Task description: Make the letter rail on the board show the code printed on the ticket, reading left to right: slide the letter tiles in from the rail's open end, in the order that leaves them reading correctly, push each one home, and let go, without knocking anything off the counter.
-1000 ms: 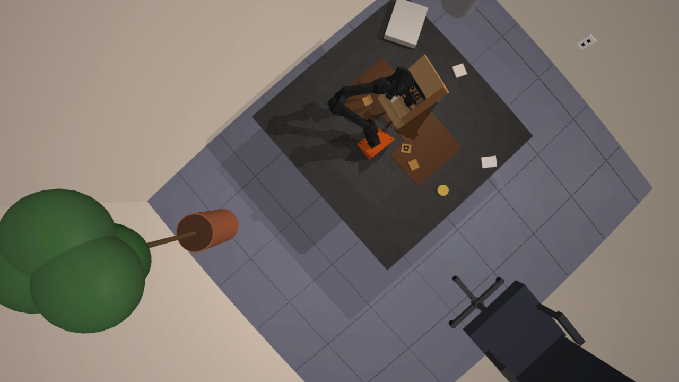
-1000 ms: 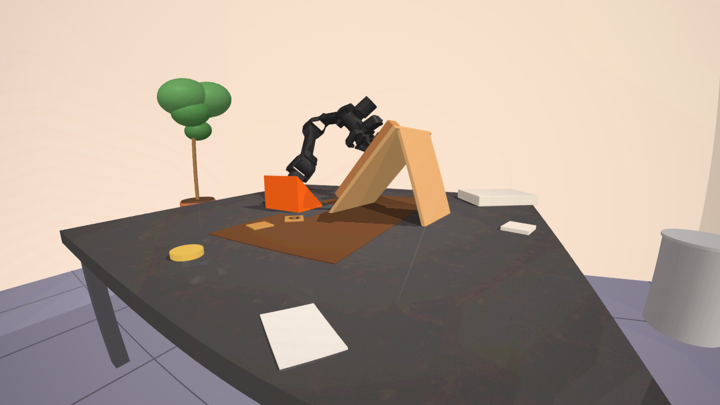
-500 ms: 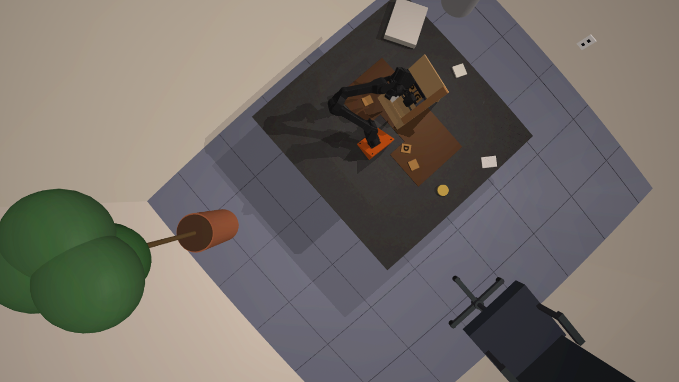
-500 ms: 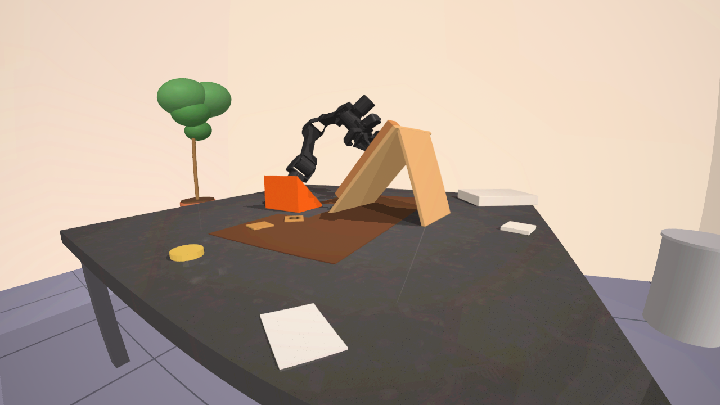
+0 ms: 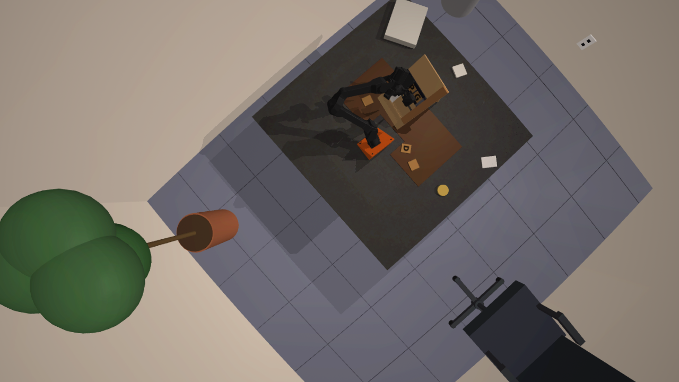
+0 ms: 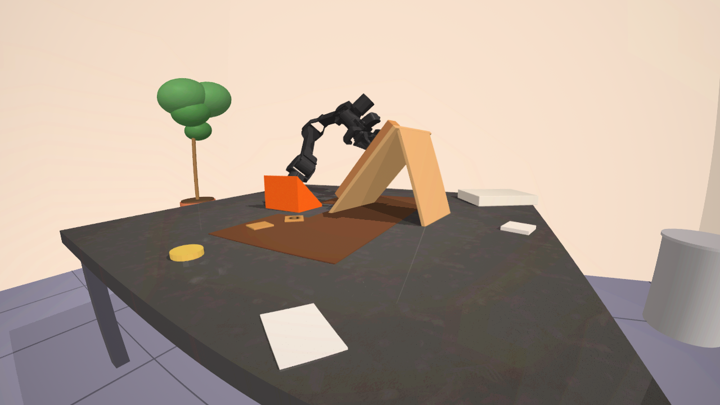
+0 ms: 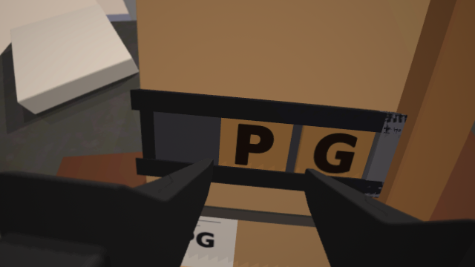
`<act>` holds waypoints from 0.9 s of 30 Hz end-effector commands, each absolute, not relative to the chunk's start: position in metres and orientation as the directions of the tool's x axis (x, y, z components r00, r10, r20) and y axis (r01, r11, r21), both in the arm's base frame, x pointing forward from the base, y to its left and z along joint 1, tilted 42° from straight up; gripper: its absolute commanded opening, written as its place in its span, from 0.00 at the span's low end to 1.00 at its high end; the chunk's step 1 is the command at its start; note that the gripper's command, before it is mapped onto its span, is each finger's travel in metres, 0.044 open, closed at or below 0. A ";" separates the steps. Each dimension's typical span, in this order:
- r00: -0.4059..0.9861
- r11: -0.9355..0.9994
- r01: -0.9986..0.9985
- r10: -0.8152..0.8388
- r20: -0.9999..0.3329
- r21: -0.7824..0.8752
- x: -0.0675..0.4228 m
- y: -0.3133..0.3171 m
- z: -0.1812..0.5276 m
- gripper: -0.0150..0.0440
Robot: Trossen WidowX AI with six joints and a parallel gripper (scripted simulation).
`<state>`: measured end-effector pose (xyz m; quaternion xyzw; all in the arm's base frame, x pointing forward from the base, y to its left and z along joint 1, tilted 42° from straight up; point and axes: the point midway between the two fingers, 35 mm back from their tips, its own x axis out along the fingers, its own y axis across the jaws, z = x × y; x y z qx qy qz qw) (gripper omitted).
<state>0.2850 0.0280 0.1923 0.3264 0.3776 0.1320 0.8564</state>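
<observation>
The black letter rail (image 7: 260,107) sits on the sloped wooden board (image 5: 429,76) (image 6: 422,166) (image 7: 282,48). In the rail a P tile (image 7: 254,144) and a G tile (image 7: 335,150) stand side by side, and the slot left of the P is empty. My gripper (image 7: 257,174) (image 5: 403,97) (image 6: 364,138) is open, its tips at the lower rail bar on either side of the P tile, with nothing between them. The white ticket (image 7: 211,241) below the rail shows "G"; my left finger hides the rest. A D tile (image 5: 406,148) (image 6: 293,218) and a blank-faced tile (image 5: 413,164) (image 6: 259,225) lie on the brown mat (image 5: 436,142) (image 6: 311,241).
Another tile (image 5: 367,100) lies on the mat under the arm. The orange arm base (image 5: 375,145) (image 6: 289,193) stands beside the board. A yellow disc (image 5: 443,190) (image 6: 186,252), two white pads (image 5: 488,162) (image 6: 302,334) (image 5: 459,70) and a white box (image 5: 406,22) (image 6: 495,196) (image 7: 67,55) lie on the counter.
</observation>
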 end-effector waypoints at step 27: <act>0.370 0.775 0.025 0.580 -0.726 0.632 0.303 0.040 0.205 0.25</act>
